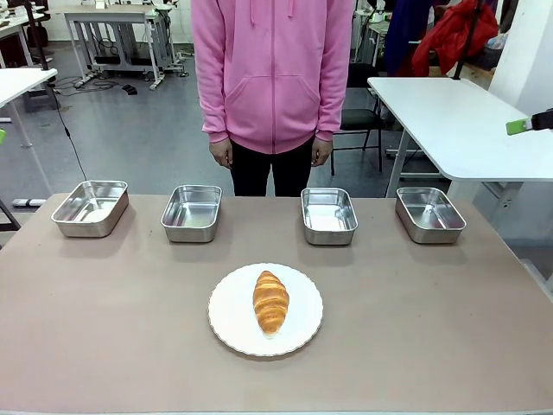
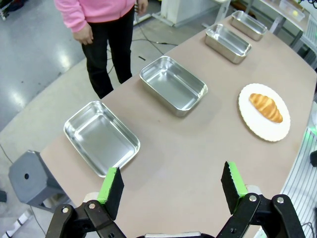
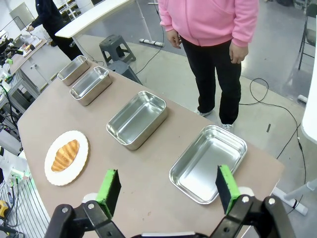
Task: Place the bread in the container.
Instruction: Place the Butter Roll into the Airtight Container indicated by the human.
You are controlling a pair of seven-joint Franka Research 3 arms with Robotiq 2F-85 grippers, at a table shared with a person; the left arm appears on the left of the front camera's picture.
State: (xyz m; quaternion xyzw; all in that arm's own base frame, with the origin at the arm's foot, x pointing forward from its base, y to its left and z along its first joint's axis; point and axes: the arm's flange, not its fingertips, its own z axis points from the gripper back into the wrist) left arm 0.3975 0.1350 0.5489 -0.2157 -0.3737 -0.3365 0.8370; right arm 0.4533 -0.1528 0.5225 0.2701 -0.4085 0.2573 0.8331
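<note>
Bread (image 1: 270, 300) sits on plate (image 1: 229, 316), trays (image 1: 190, 233) empty; task unstarted. Left gripper (image 2: 172, 178) and right gripper (image 3: 167, 181) gape wide, holding nothing.

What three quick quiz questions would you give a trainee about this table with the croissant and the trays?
1. Count: how many steel trays stand in a row at the far side of the table?
2. True or false: the croissant lies inside a tray.
3. Pick one: the left robot hand is A) open and empty, B) shut on the croissant, C) shut on a tray.
Key: 1. Four. 2. False: it lies on the round white plate. 3. A.
</note>
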